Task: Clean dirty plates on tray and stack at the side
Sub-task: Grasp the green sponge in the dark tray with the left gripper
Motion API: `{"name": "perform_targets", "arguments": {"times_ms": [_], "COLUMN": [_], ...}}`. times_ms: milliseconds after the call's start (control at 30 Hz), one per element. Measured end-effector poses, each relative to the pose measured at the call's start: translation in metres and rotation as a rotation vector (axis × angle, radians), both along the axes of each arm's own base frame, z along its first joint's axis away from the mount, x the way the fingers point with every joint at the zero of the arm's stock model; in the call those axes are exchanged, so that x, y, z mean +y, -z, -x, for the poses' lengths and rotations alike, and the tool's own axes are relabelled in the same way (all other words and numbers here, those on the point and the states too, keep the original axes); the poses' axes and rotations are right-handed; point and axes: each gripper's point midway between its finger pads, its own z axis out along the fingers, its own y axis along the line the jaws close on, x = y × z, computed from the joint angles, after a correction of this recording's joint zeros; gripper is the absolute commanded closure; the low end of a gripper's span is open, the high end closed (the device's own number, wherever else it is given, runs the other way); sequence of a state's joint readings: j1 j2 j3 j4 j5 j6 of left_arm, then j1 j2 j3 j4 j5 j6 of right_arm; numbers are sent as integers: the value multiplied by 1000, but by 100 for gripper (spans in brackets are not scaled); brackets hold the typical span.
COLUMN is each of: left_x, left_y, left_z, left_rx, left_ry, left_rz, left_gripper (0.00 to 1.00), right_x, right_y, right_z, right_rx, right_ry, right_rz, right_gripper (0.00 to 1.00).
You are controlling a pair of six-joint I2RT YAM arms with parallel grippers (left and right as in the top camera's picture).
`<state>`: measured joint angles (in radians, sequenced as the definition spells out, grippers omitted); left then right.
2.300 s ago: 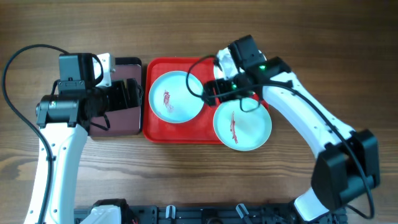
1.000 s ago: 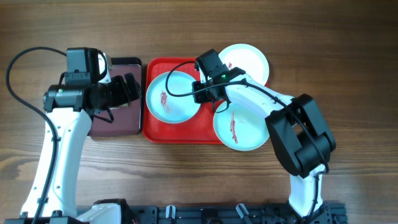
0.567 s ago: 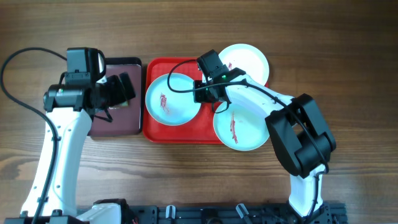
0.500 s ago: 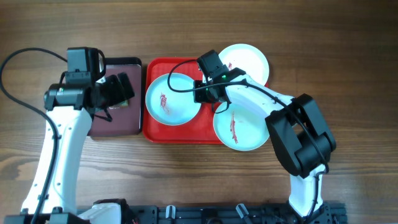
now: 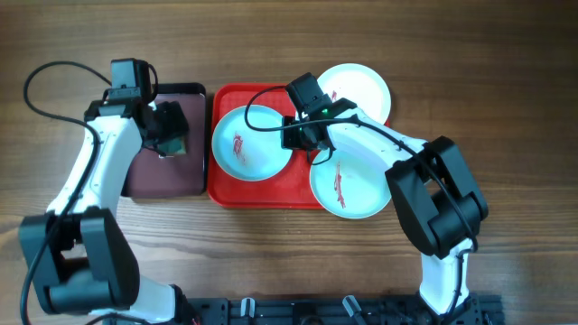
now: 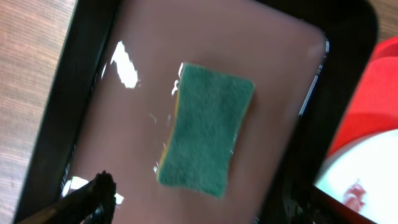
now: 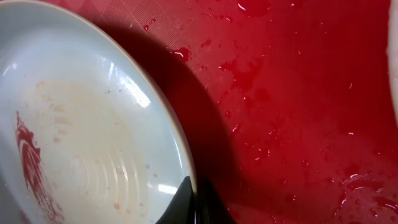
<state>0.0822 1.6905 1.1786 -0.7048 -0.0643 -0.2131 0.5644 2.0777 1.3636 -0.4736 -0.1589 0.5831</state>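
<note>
The red tray [image 5: 269,188] holds a pale blue plate [image 5: 249,144] with red streaks on its left side. My right gripper [image 5: 294,135] is shut on this plate's right rim; in the right wrist view the dark fingertips [image 7: 186,200] pinch the rim of the plate [image 7: 81,137] above the wet tray [image 7: 292,93]. A second streaked blue plate [image 5: 354,188] overlaps the tray's right edge. A white plate [image 5: 359,88] lies at the back right corner. My left gripper [image 5: 170,126] hovers open over a green sponge [image 6: 208,137]; its fingers [image 6: 94,196] stand wide apart.
The sponge [image 5: 175,144] lies on a maroon tray with a black rim [image 5: 163,176] just left of the red tray; its wet surface [image 6: 143,112] shows in the left wrist view. Bare wooden table [image 5: 506,81] surrounds both trays.
My left arm has swung in and turned over the maroon tray, now above the sponge. My right gripper has closed on the left blue plate's rim after moving down to it.
</note>
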Motion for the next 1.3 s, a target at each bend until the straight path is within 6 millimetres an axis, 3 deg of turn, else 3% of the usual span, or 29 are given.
{"name": "perform_targets", "arguments": {"times_ms": [300, 533, 600, 667, 833, 967, 1033, 1067, 1300], "left_x": [-4, -6, -5, -6, -6, -7, -9, -10, -14], "left_y": [40, 56, 59, 62, 67, 68, 68, 67, 67], "left_z": [-7, -16, -18, -19, -17, -16, -17, -17, -17], "left_rx": [67, 66, 62, 65, 79, 81, 79, 76, 71], "left_ry": [205, 247, 255, 262, 273, 273, 277, 278, 263], "left_rz": [17, 16, 13, 13, 15, 19, 33, 42, 69], "left_gripper": [21, 23, 41, 50, 59, 57, 69, 96, 96], "right_x": [0, 0, 0, 0, 0, 0, 0, 0, 0], "right_y": [0, 0, 0, 0, 0, 0, 0, 0, 0], "right_z": [0, 0, 0, 0, 0, 0, 0, 0, -1], "right_rx": [-1, -1, -1, -1, -1, -1, -1, -2, -3], "right_ry": [0, 0, 0, 0, 0, 0, 0, 0, 0], "right_rz": [0, 0, 0, 0, 0, 0, -1, -1, -2], "right_gripper": [96, 96, 96, 96, 96, 96, 96, 96, 96]}}
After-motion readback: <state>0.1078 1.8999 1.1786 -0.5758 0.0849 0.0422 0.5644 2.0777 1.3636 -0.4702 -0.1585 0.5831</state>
